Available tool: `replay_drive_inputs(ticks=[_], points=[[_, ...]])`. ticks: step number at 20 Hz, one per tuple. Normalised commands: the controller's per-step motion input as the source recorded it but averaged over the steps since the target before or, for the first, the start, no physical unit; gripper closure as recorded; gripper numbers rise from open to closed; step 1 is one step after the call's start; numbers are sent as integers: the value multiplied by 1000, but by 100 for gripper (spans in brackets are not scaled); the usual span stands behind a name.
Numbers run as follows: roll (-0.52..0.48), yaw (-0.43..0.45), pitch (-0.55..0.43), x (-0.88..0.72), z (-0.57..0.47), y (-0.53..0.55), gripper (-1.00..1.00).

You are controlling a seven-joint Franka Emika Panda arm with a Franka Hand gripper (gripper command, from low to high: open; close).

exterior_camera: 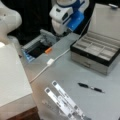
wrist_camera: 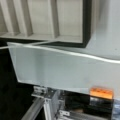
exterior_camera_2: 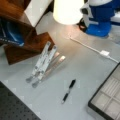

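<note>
In a front view my white and blue arm hangs over the far edge of the grey table (exterior_camera: 75,72), and the gripper (exterior_camera: 59,32) at its end is high above the dark gap behind the table. Nearest to it are an orange connector block (exterior_camera: 48,50) on the table's corner and a metal frame (exterior_camera: 37,42) around the gap. The wrist view looks down on the table edge (wrist_camera: 62,67), the orange block (wrist_camera: 101,93) and the compartment box (wrist_camera: 50,20); no fingers show there. A black pen (exterior_camera: 90,87) lies far from the gripper, also in a front view (exterior_camera_2: 68,90).
An open grey box (exterior_camera: 97,50) with several compartments stands at the right, its corner showing in a front view (exterior_camera_2: 107,97). A white cable with an adapter (exterior_camera: 50,61) crosses the table. A folded metal stand (exterior_camera: 63,100) lies near the front. A white block (exterior_camera: 12,75) fills the left.
</note>
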Motion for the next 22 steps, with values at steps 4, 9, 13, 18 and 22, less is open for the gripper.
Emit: replay_drive_inputs(ticks=[4,9,13,18,22], points=[[-355,18,-164,-648,-232,-137,-100],[-249,21,-199,-806,-242,-70,-100],[-200,19,-211,-651,-183,48,-100],[-104,13,-173,-434,-128,74,-100],[-9,-6,-124,-251,-131,3,-100]])
